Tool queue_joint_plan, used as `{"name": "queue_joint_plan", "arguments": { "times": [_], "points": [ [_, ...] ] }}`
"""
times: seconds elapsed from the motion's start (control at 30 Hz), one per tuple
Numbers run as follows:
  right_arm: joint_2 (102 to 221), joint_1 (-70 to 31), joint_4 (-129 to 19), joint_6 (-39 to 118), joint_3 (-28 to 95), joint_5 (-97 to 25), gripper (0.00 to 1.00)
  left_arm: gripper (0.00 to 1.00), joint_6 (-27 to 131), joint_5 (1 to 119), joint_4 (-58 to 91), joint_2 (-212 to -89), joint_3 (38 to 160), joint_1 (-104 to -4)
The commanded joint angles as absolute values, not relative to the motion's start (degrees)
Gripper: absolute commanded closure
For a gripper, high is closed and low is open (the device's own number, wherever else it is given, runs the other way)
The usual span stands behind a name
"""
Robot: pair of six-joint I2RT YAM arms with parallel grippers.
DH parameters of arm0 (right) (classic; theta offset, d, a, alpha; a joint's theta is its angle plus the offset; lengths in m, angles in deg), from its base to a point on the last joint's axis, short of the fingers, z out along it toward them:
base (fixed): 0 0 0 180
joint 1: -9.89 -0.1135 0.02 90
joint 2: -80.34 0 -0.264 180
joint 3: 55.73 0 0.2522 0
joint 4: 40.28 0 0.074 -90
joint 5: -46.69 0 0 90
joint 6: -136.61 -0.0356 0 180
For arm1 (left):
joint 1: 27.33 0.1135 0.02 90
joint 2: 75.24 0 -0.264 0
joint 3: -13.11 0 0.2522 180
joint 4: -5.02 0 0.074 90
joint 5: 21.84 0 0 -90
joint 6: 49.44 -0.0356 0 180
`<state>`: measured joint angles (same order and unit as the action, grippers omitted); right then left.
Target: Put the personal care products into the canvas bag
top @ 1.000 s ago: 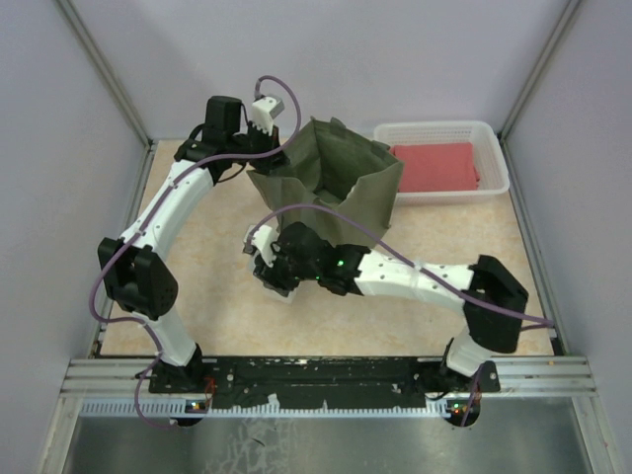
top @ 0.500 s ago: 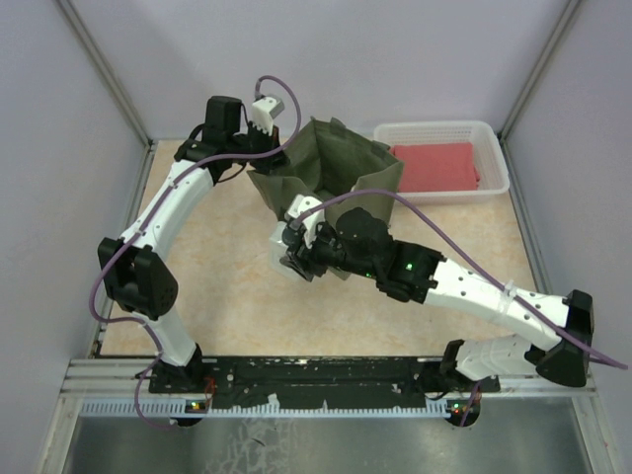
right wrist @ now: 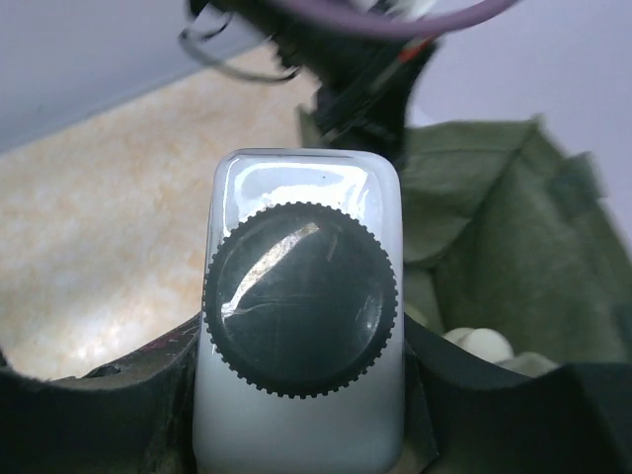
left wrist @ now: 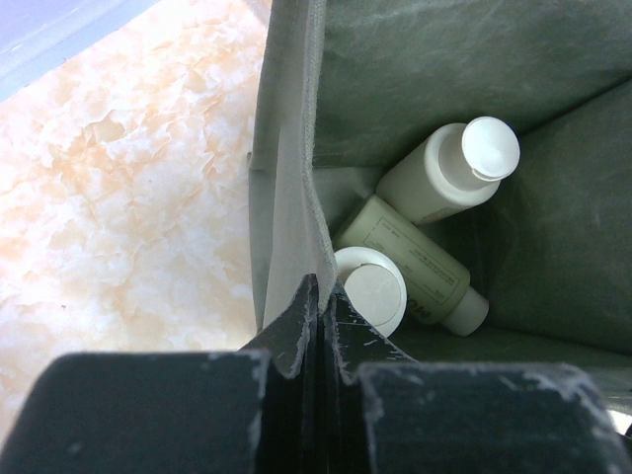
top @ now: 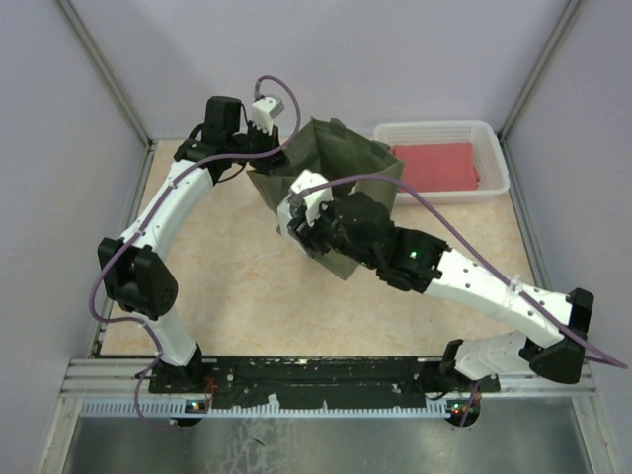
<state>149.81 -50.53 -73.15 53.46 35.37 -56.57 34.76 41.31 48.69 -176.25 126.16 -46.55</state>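
1. The step in hand, as I judge it, is to bring the last bottle over the bag. The right gripper [right wrist: 301, 420] is clamped on the white bottle [right wrist: 301, 247] with the dark ribbed cap, one finger on each side of its body.
2. To do it well, the bottle should be fully above the mouth of the canvas bag [top: 348, 163] before the fingers part. In the right wrist view the mouth lies ahead of the jaws, to their right and lower.
3. If the release comes too soon, the bottle may hit the near wall and fold it.
4. The left gripper [left wrist: 318, 296] has its jaws together on the bag's rim, with the fabric pinched between them.
5. Three other bottles [left wrist: 420, 272] lie on the bag's bottom, just beyond the left jaws and to their right.
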Motion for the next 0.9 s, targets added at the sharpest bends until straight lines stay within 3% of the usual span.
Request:
{"name": "queue_joint_plan", "arguments": {
  "times": [0.0,0.2,0.4,0.67,0.87],
  "points": [
    [144.3,-44.3,-63.7,54.2,46.5,-56.5,1.0,1.0,34.5,41.1,50.2,-176.7,127.1,-46.2],
    [149.0,-37.6,-66.3,56.8,52.9,-54.6,1.0,1.0,34.3,41.4,50.8,-176.5,127.8,-46.2],
    [153.0,-29.5,-64.1,53.1,52.8,-44.4,1.0,1.0,34.2,41.0,51.1,-176.3,128.3,-46.2],
    [159.8,-28.5,-62.4,54.0,48.2,-37.4,1.0,1.0,34.2,38.4,51.2,-176.1,128.9,-46.1],
    [160.3,-28.5,-73.0,51.3,49.8,-37.8,1.0,1.0,34.1,39.7,51.5,-176.0,128.8,-46.1]
  ]
}}
